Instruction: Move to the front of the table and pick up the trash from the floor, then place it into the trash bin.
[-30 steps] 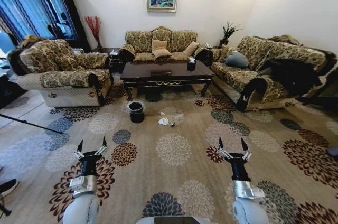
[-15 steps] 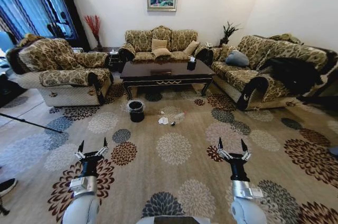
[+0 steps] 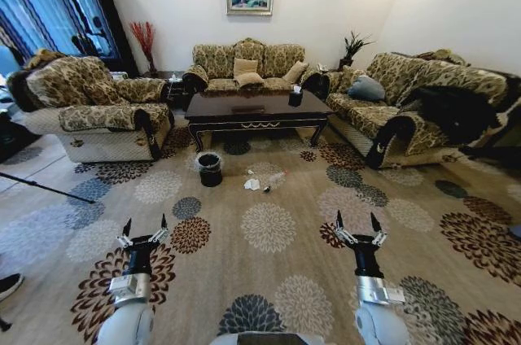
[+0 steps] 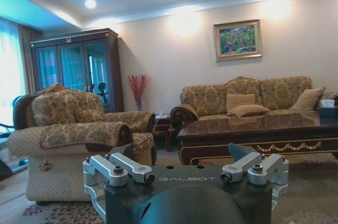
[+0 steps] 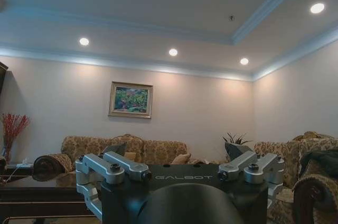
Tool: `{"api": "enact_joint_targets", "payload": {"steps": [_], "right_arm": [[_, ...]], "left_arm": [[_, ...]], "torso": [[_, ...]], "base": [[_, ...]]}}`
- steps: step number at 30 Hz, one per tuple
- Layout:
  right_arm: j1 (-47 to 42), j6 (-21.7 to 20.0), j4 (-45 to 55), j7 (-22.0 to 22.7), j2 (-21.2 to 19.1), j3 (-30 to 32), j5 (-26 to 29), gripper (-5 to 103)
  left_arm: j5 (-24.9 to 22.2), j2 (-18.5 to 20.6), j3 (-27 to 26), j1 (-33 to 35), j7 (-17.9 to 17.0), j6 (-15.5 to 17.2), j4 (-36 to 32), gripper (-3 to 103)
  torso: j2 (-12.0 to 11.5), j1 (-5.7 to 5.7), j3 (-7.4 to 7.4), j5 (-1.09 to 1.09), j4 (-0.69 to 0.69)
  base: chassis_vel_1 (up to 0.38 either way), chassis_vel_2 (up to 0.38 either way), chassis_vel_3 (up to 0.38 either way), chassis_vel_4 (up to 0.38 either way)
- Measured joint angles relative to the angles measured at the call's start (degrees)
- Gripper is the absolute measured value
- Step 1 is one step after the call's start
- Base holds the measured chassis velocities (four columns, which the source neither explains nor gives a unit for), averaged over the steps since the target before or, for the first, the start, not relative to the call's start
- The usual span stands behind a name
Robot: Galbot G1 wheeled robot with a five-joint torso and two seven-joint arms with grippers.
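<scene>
Patterned carpet spreads before the dark table, with the trash bin and trash lying close together just in front of it. In the foreground, the left gripper and right gripper hover low, fingers spread apart, holding nothing.

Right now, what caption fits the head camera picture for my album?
Both open grippers, left and right, wait over the carpet, far from the trash and trash bin.
</scene>
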Motion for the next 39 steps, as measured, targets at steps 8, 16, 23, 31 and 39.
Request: {"api": "enact_joint_targets", "payload": {"steps": [8,16,23,31,39], "right_arm": [[-2.09,-4.12,2.77,0.43,-3.7,-0.74,1.22,100],[-3.4,-3.62,4.21,-10.32,-5.79,-1.15,5.29,100],[-5.51,-8.95,6.61,-9.74,-4.82,-1.16,3.35,100],[-6.26,-11.06,8.16,-7.54,-4.23,0.26,-2.03,100],[-6.82,-12.37,10.2,-1.65,-3.45,-0.1,-5.06,100]], "left_arm": [[-1.13,1.66,-0.16,0.18,3.6,-0.28,-1.01,100],[-1.78,2.43,0.03,0.41,5.72,-0.27,-1.83,100],[-1.45,3.04,0.09,0.37,5.95,-0.63,-1.53,100],[-1.05,3.3,0.23,0.19,5.95,-0.8,-1.3,100],[0.12,2.87,0.82,0.24,5.96,-1.13,-1.39,100]], "torso": [[-2.52,-1.12,-1.4,0.0,0.0],[-4.43,-1.95,-2.48,0.0,0.0],[-6.44,-2.89,-3.56,0.0,0.01],[-8.34,-3.67,-4.68,0.0,0.0],[-10.71,-4.66,-6.05,0.0,0.0]], "base": [[0.0,0.0,0.0,0.0],[0.0,0.0,0.0,0.0],[0.0,0.0,0.0,0.0],[0.0,0.0,0.0,0.0],[0.0,0.0,0.0,0.0]]}}
